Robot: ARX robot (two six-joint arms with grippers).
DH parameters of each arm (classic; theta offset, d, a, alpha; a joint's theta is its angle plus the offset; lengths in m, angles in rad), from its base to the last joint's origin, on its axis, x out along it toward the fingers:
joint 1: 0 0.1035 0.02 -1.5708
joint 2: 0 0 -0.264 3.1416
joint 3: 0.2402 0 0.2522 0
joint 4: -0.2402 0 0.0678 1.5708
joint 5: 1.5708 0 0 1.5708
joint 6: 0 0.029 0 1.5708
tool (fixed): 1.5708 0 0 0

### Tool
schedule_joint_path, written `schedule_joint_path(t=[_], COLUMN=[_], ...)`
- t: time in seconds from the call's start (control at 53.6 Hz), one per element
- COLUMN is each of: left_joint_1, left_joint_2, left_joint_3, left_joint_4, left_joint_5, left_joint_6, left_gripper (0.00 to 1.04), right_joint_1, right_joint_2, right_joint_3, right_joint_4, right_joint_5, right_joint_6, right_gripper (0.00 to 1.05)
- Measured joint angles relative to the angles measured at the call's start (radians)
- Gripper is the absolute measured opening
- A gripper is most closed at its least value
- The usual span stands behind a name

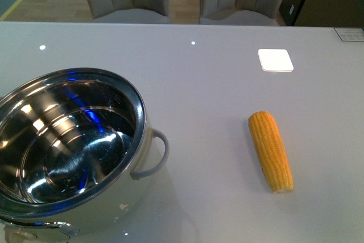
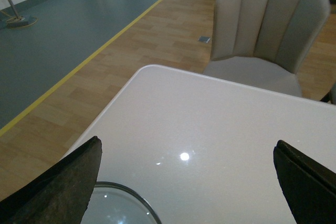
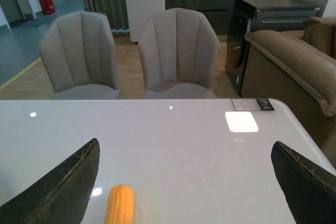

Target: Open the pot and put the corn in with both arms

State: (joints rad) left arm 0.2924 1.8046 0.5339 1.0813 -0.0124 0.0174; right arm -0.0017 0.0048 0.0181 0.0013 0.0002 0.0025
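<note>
Yellow corn (image 1: 271, 151), long axis near-to-far, far end leftward; left gripper (image 2: 187, 141), right gripper (image 3: 185, 142) spread, empty.

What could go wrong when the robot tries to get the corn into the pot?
The corn is round and lies on a shiny, smooth table, so it might roll or slip away when the open right end effector closes on it. The pot stands well to the corn's left, so a weak grip could drop the cob on the way or knock it against the rim.
</note>
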Motion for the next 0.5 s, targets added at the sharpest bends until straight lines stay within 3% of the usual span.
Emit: schedule_joint_path(t=[0.242,0.503], left_joint_1=[-0.101,-0.166], left_joint_2=[-0.162,-0.535], left_joint_3=[-0.093,-0.213], left_joint_4=[-0.020,-0.199], left_joint_5=[-0.040,-0.050], left_joint_6=[-0.031,-0.034], left_gripper=[0.98,0.98], right_joint_1=[0.000,0.000], right_joint_2=[0.000,0.000], right_joint_3=[0.000,0.000], right_joint_4=[0.000,0.000], right_joint_5=[0.000,0.000], right_joint_6=[0.000,0.000], right_gripper=[0.96,0.96])
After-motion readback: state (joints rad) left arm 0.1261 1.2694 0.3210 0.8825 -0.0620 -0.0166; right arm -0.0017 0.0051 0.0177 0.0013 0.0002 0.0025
